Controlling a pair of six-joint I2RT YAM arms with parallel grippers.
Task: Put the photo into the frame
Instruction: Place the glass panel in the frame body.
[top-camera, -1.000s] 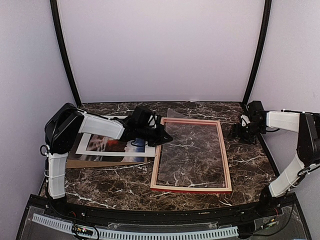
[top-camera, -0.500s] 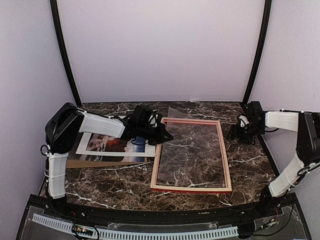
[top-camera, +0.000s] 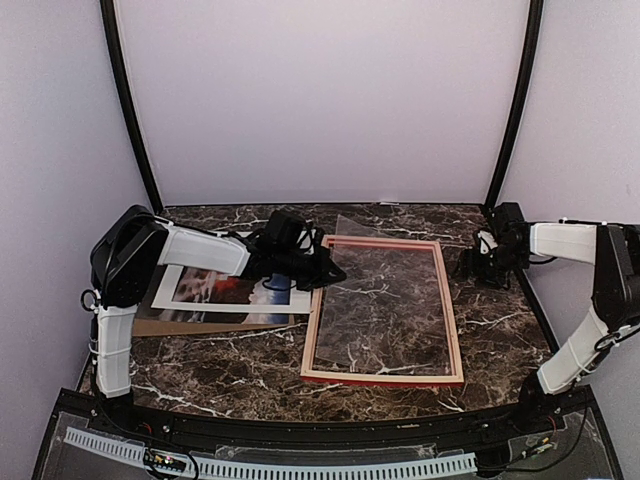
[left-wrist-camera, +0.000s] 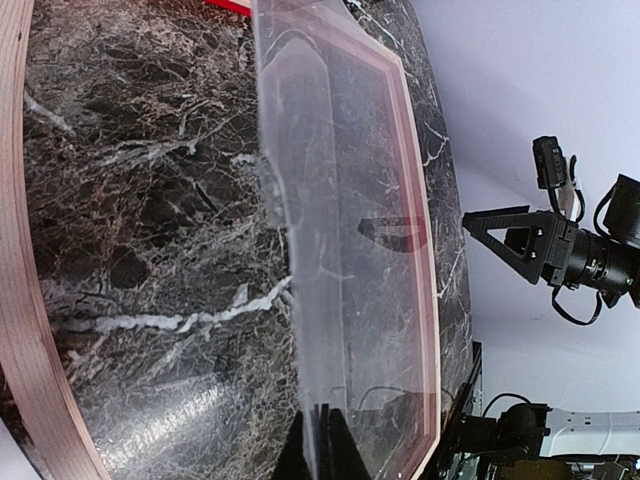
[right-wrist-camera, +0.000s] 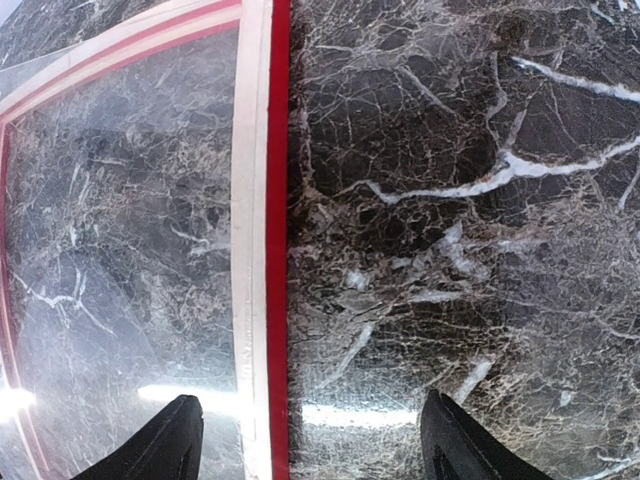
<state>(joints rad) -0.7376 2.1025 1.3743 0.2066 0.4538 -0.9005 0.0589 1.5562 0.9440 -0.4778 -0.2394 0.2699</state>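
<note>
At the surface's (top-camera: 230, 360) middle the frame (top-camera: 382, 378) lies flat, the photo (top-camera: 215, 288) beside it on the left under a white mat (top-camera: 165, 285), while at the frame's far left corner the left fingers (left-wrist-camera: 296, 460) pinch the raised clear pane (left-wrist-camera: 320, 200) and the right fingers (right-wrist-camera: 170, 440) stand wide by its right rail.

The left arm (top-camera: 200, 252) and white mat (top-camera: 225, 305) cover much of the photo (top-camera: 210, 288), and the brown backing board (top-camera: 150, 325) shows only as a strip. The wrist views' bottom edges cut off all but the tips of the left end effector (left-wrist-camera: 320, 450) and right end effector (right-wrist-camera: 312, 440). The clear pane (left-wrist-camera: 330, 200) and frame (right-wrist-camera: 262, 200) run past those views' edges.
</note>
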